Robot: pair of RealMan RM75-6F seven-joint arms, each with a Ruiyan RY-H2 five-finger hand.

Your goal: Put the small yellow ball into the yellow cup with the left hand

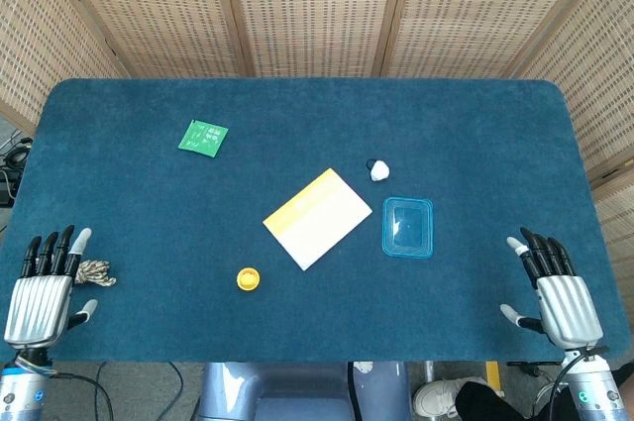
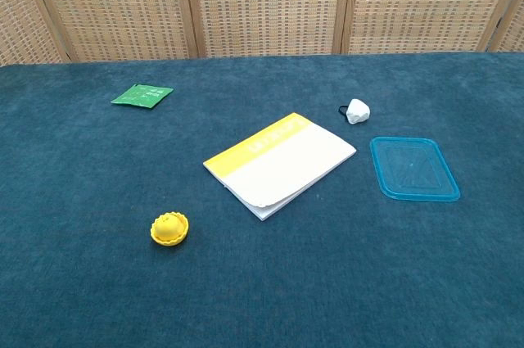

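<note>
One small yellow cup (image 2: 169, 229) stands on the blue table (image 1: 297, 104), and one small yellow ball (image 2: 169, 232) sits inside it, rising above the scalloped rim. The cup is in front of and to the left of the single notebook (image 2: 280, 164), near it but not touching.

The notebook, white with a yellow band along its far edge, lies flat and turned at an angle near the middle of the table. To the right of the notebook lies one clear blue tray (image 2: 413, 169), flat and apart from it. Beyond the notebook's right corner sits one small white object with a black loop (image 2: 355, 110). Far to the left of the notebook and toward the back lies one green packet (image 2: 142, 95). Well to the left of the notebook, near the table's left edge, lies one bundle of rope (image 1: 95, 270).

Two robot hands show in the head view only. The left robot hand (image 1: 42, 297) is at the near left corner, beside the rope, fingers straight and apart, holding nothing. The right robot hand (image 1: 557, 292) is at the near right corner, fingers likewise spread and holding nothing.
</note>
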